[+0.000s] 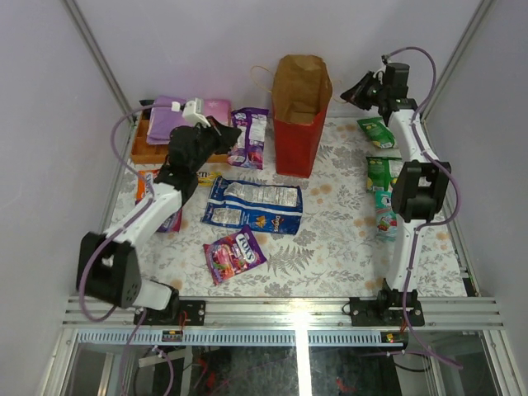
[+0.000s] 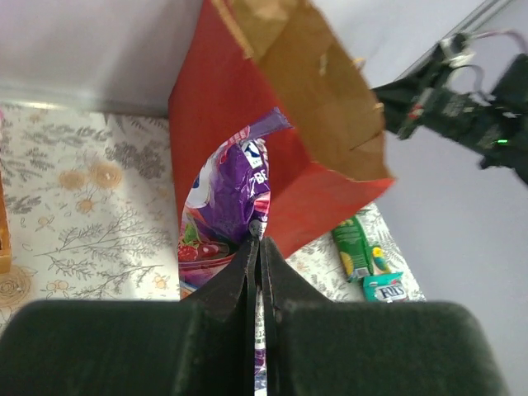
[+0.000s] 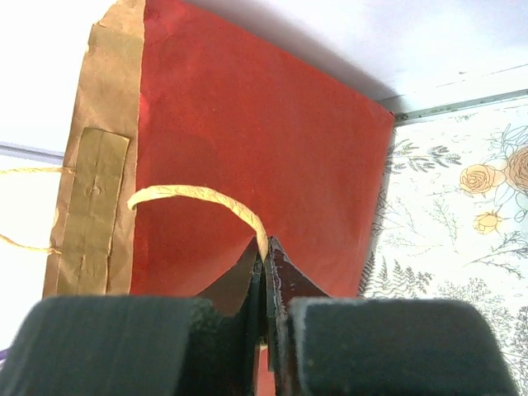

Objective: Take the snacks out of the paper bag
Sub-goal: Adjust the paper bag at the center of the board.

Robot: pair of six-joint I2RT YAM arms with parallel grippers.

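Observation:
The paper bag (image 1: 299, 115) stands upright at the back middle, red outside and brown inside, mouth open. My right gripper (image 1: 356, 89) is beside its right rim, shut (image 3: 264, 247) on the bag's thin loop handle (image 3: 194, 196). My left gripper (image 1: 233, 135) is just left of the bag, shut (image 2: 259, 244) on the edge of a purple candy packet (image 2: 224, 194), which hangs in the air outside the bag. Other snacks lie on the mat: a long blue chip bag (image 1: 252, 206) and a magenta packet (image 1: 235, 254). The inside of the bag is partly hidden.
Green packets (image 1: 375, 132) (image 1: 379, 173) and a teal one (image 1: 385, 213) lie along the right arm. A wooden box with purple cloth (image 1: 177, 122) sits at back left, with small orange and yellow packs (image 1: 147, 186) by the left arm. Walls close in behind and at both sides.

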